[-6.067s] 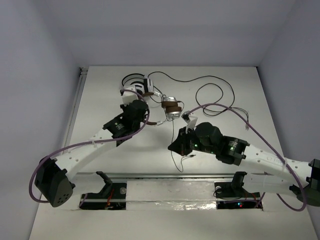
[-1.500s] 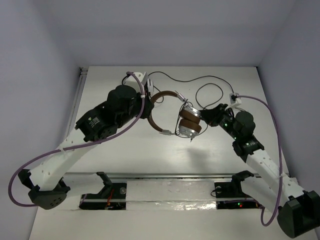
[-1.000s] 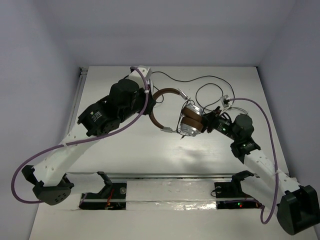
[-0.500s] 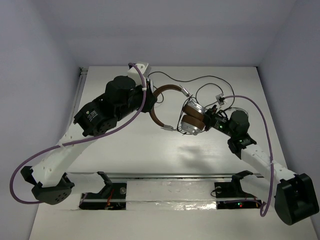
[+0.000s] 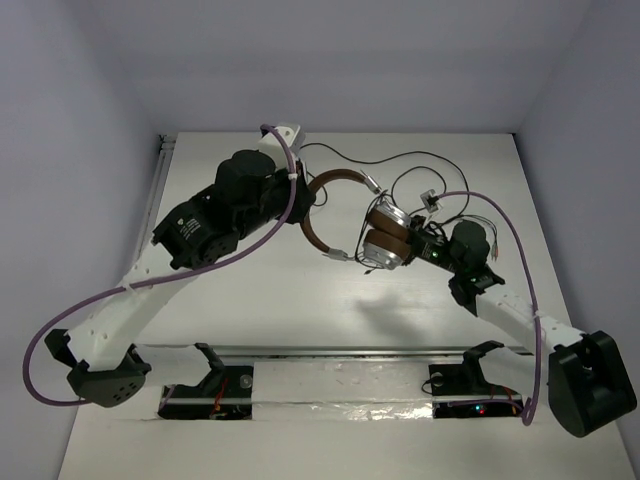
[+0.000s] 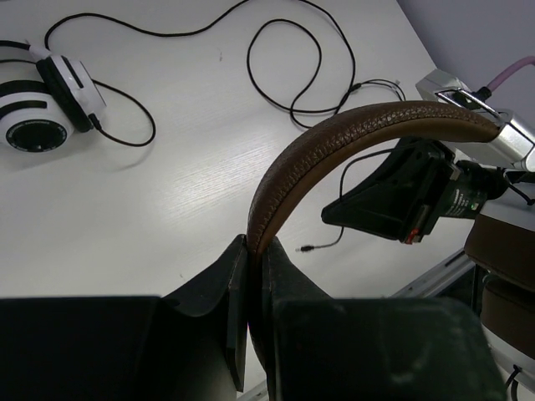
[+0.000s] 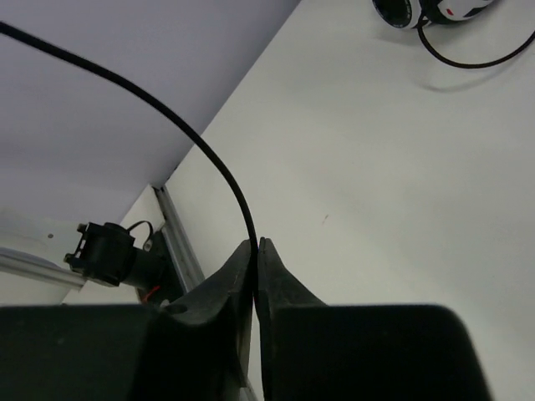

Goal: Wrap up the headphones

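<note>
Holding the headphones aloft near table centre, we have our left gripper clamped on the headband so the cups hang free; at their three o'clock our right gripper pinches the thin cable, ready, we judge, for winding.

You have soft, even overhead light on the white counter, with only faint, diffuse shadows. In your wrist views the near jaws are dark, soft-edged silhouettes.
</note>
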`<state>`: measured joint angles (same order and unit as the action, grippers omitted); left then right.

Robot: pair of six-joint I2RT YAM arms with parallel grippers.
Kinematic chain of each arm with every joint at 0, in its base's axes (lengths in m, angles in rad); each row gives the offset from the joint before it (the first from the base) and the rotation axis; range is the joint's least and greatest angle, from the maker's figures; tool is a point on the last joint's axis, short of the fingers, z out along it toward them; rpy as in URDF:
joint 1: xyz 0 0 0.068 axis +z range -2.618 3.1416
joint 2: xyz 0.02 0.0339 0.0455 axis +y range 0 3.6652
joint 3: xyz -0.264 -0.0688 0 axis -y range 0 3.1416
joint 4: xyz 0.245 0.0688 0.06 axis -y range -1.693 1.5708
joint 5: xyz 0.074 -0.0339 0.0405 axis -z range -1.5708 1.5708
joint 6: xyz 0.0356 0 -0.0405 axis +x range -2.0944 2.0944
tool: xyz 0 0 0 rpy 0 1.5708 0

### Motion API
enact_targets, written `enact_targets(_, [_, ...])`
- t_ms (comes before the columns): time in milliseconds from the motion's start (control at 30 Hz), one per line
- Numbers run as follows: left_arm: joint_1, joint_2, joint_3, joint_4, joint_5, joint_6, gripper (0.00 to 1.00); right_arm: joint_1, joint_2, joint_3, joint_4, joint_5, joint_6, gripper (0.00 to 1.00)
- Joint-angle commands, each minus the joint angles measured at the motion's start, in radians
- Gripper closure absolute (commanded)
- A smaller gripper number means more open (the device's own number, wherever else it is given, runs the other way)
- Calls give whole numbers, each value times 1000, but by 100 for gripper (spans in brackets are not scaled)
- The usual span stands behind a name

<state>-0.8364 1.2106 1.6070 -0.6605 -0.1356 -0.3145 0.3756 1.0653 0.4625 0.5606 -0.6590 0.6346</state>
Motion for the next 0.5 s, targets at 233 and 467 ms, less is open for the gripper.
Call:
enact_targets(233, [34,49,-47,248,-205,-61,100,181,-33,-13,26,123,59,100])
enact_targets(467, [101,73,-157,415,-303,-126,100,256,-149,-97,1,291,160,100])
